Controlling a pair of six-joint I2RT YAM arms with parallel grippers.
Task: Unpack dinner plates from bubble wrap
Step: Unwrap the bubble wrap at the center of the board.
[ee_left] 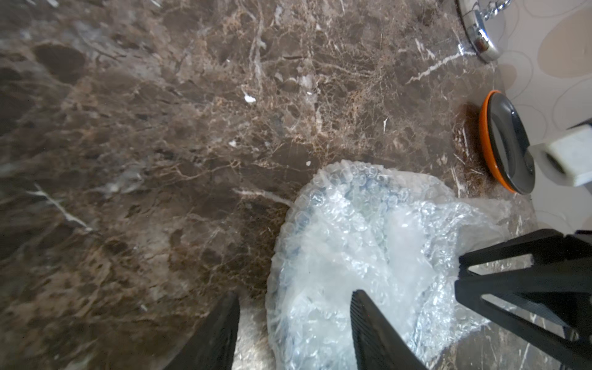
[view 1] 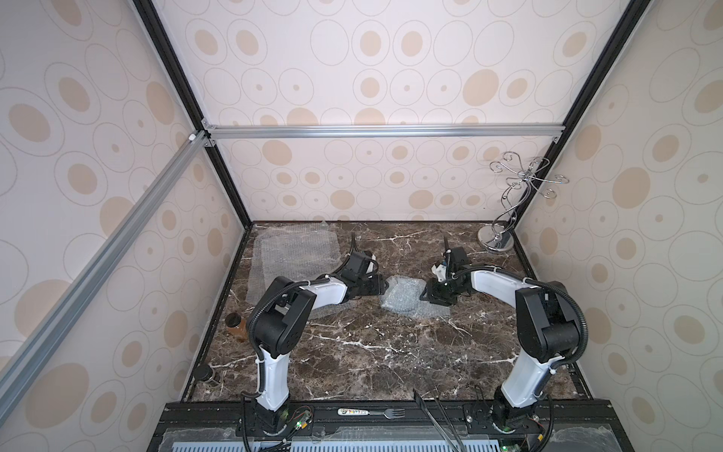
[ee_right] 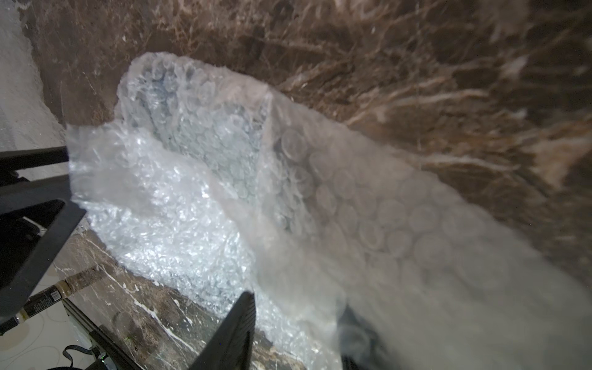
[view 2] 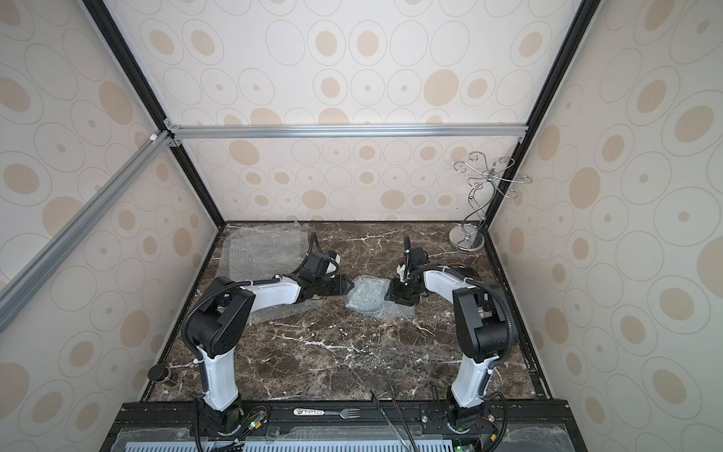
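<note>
Bundle: bubble wrap (view 1: 399,300) bunched around what reads as a wrapped plate (ee_left: 298,221), its dark rim showing bluish through the plastic. It lies on the marble tabletop (view 1: 352,352) between the two claws.
Left gripper (ee_left: 294,330): at the bundle's left edge, jaws apart. One finger is over the wrap and its partner is over bare marble just beside the bundle, with nothing pinched.
Right gripper (view 1: 428,295): at the bundle's right edge. A loose flap rises toward its wrist camera and hides one finger, and I cannot tell whether the flap is pinched.
Unpacked plates: orange plate (ee_left: 485,141) with a grey plate (ee_left: 509,144) lying in it, beyond the bundle on the right claw's side and apart from it.
Spent sheets (view 1: 297,250): flat, well apart from the bundle on the left arm's side.
Step, as I judge it: opening the last folds, with the plate not yet out.
Risk, lifting: with the left jaws off the wrap, a pull on the flap could raise or drag the whole bundle. The plate could then slide out onto hard marble.
Risk, regrasp: closing the left jaws where they stand may catch the plate rim and plastic together, so the wrap would not peel.
Risk, slip: slick, springy plastic may slide out of a shallow pinch.
Risk, neighbours: a drag toward the right claw's side brings the bundle near the stacked plates.
</note>
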